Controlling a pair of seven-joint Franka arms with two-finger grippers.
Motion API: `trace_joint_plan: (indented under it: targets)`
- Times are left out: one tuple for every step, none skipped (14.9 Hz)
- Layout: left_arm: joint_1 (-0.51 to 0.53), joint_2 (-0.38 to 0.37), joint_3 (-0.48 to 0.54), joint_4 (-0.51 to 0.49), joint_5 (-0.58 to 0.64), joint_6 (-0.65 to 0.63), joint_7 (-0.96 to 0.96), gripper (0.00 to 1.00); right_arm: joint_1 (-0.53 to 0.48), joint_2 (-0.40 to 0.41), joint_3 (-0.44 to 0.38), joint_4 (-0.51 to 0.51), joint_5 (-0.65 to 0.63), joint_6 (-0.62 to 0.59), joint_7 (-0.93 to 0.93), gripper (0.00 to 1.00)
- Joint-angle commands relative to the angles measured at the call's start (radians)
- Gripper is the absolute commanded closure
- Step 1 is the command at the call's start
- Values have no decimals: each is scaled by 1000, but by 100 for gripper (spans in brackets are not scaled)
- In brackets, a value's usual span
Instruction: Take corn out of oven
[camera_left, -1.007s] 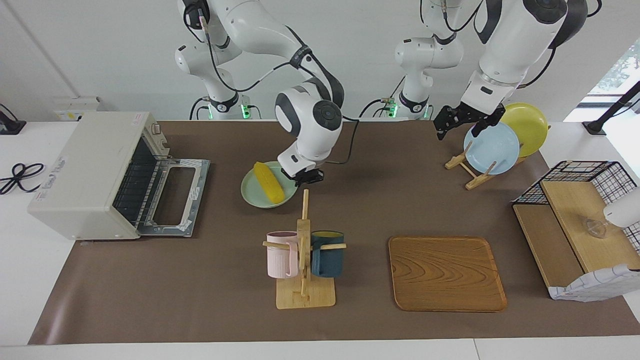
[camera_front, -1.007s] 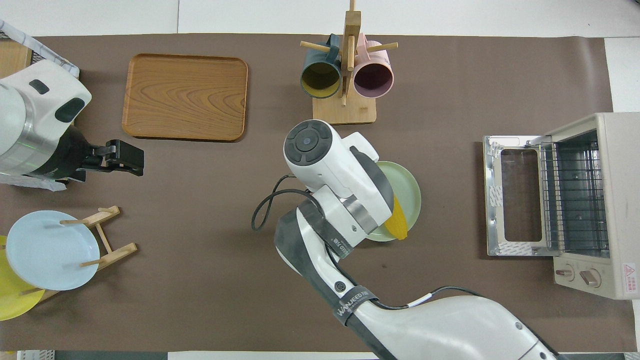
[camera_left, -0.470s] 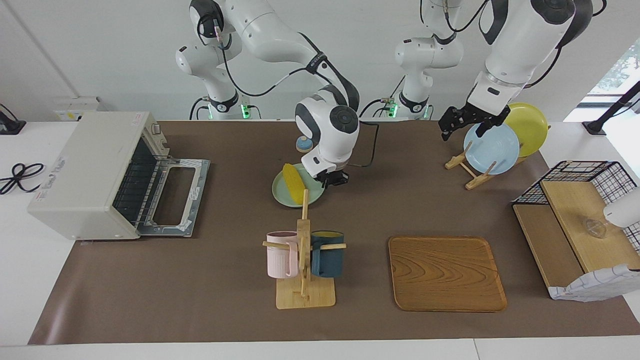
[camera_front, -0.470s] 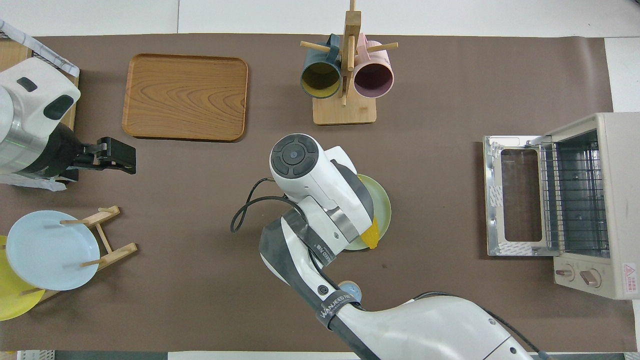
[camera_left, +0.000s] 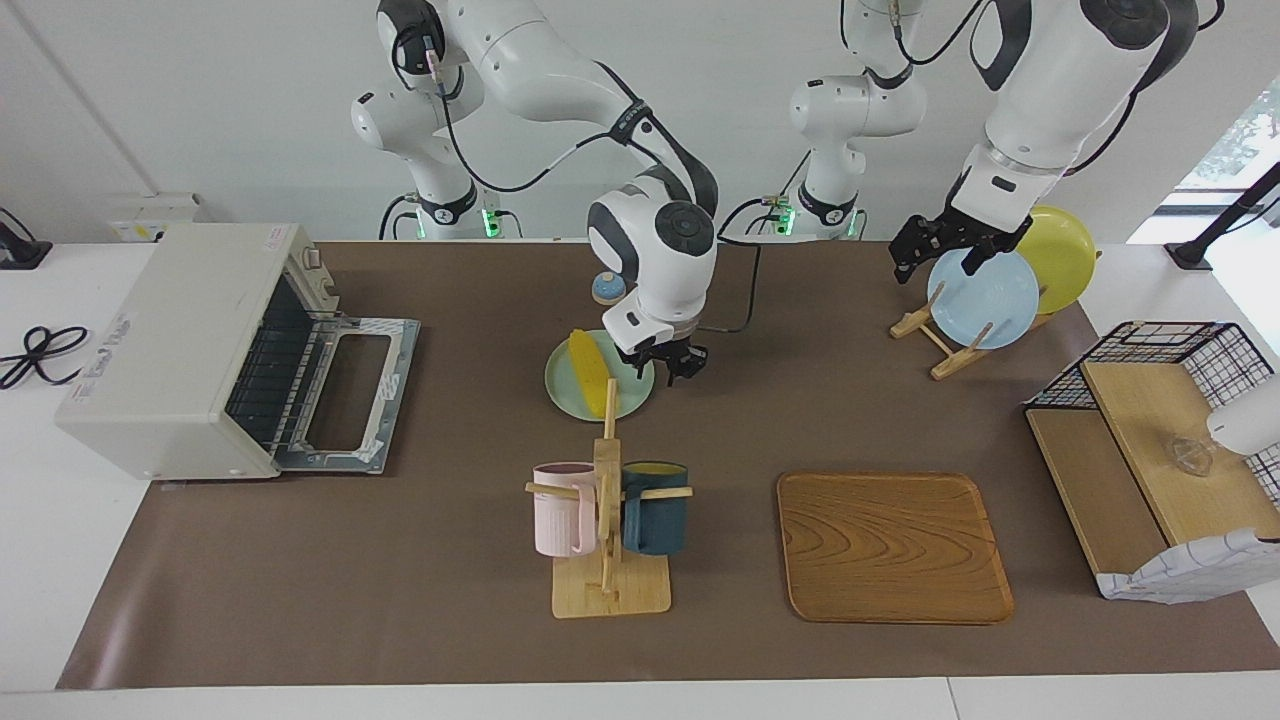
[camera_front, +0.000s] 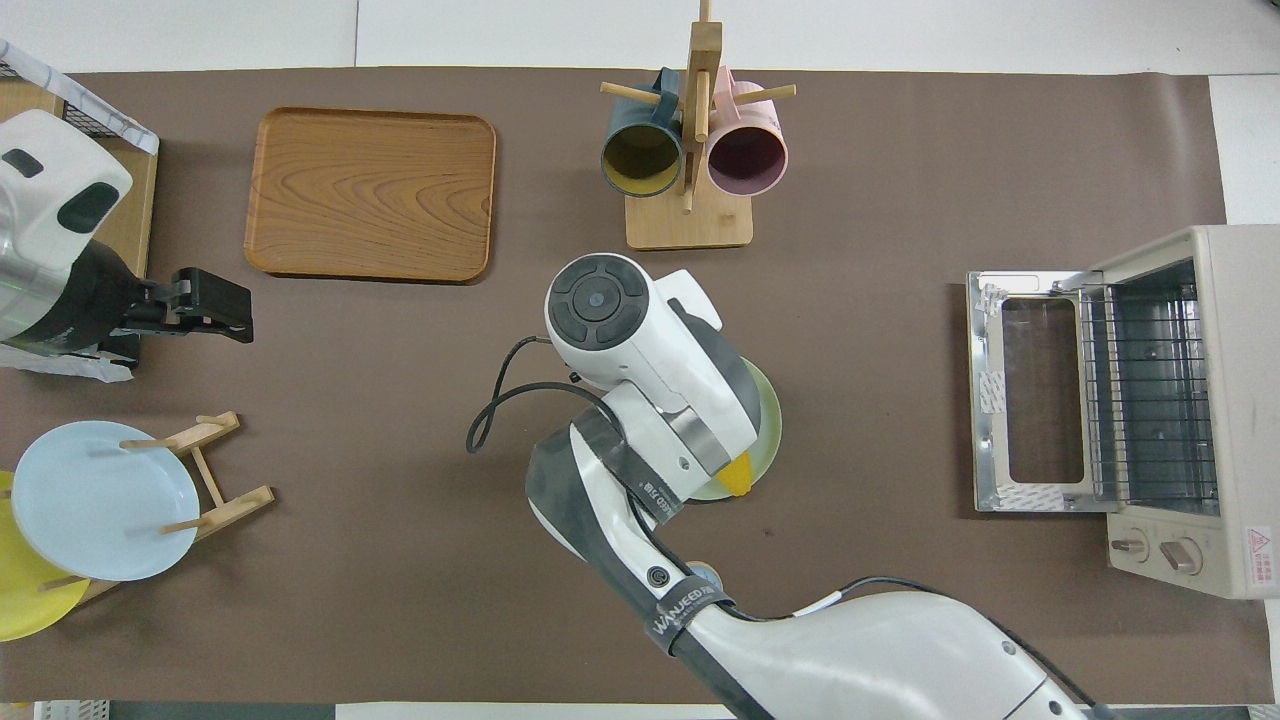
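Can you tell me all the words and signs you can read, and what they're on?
"WANJEED": on the black strap around the right arm.
Red triangle warning sign with tiny print: on the oven, too small to read.
Label on the oven's side: blurred, unreadable.
Small sticker on the oven's top: unreadable.

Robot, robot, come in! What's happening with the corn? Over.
Right gripper open beside pale green plate. Left gripper waits high up, to the side of blue plate. Yellow corn cob on plate, out of off-white toaster oven. Nothing blocking.

Two high, opposed tabletop views
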Motion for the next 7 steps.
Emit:
trace_joint_plan:
  targets:
    - [9,-10,-10,-7,7,17,1,0,-86,-76,6,-4,-24,-88,-137,84]
    - [9,-10,-12,-7,7,16,1,0,-115,-97,5,-18,-25,-122,-192,100]
    - [7,-12,-12,-7,7,18,1,0,-136,-119,3,-38,-33,-157,-194,100]
    - [4,-12,-12,-8,7,18,1,0,-149,-137,2,-70,-56,-174,-200,100]
    - [3,-13,-12,-15,7,21,1,0,-181,-171,2,-125,-96,-173,-208,100]
    - [1,-15,-12,-22,7,35,3,0,-201,-191,3,-169,-123,-170,-223,100]
    - [-4,-17,-13,-27,7,42,1,0,-218,-209,2,-218,-146,-165,-258,100]
